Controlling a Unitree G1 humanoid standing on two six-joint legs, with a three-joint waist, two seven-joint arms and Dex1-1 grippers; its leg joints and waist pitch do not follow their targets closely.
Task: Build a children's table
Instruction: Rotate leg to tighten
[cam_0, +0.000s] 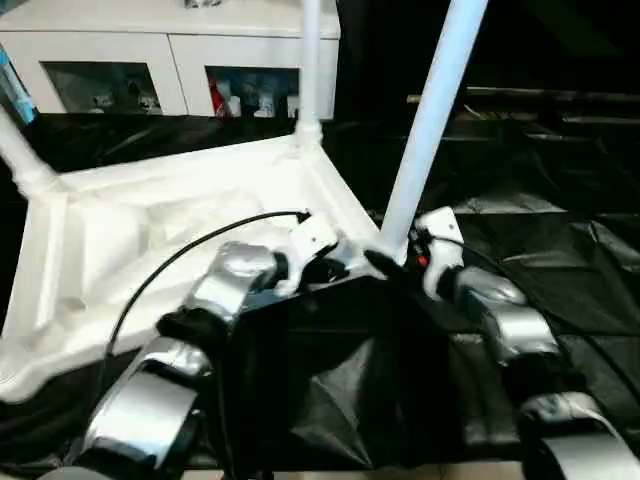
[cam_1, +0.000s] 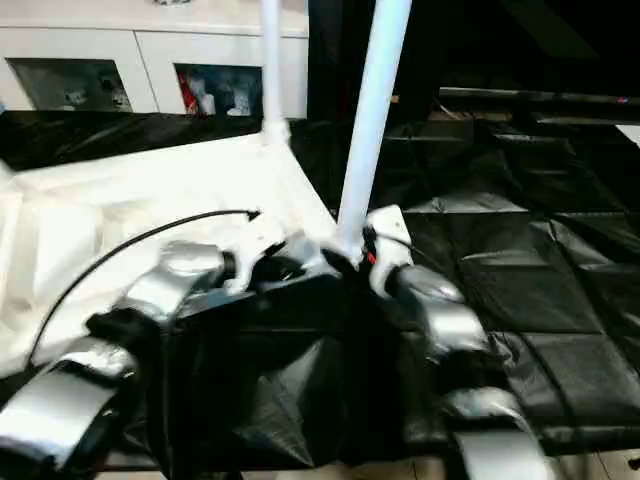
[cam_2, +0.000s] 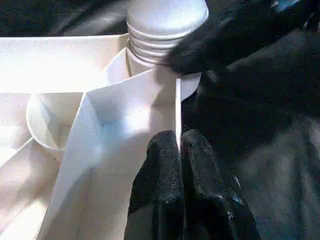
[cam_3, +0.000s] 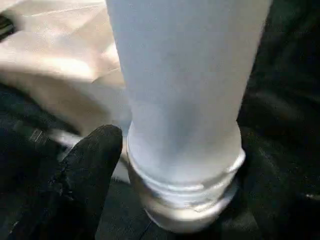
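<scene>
One children's table (cam_0: 150, 230), inverted on the black-draped bench (cam_1: 540, 260): hollow white plastic, judged light, stiff, slippery. Three legs visible: one far left (cam_0: 18, 150), one rear (cam_0: 310, 60), one at the near corner (cam_0: 430, 110). Left hand (cam_2: 181, 165), fingers together, pinches the thin rim. Right hand (cam_0: 395, 262) clasps the near leg's base, the best hold.

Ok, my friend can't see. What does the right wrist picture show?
A thick white table leg stands very close, its ringed bottom end sitting at the corner of the white table. One black finger of the right gripper rests beside the leg, with black cloth behind.
</scene>
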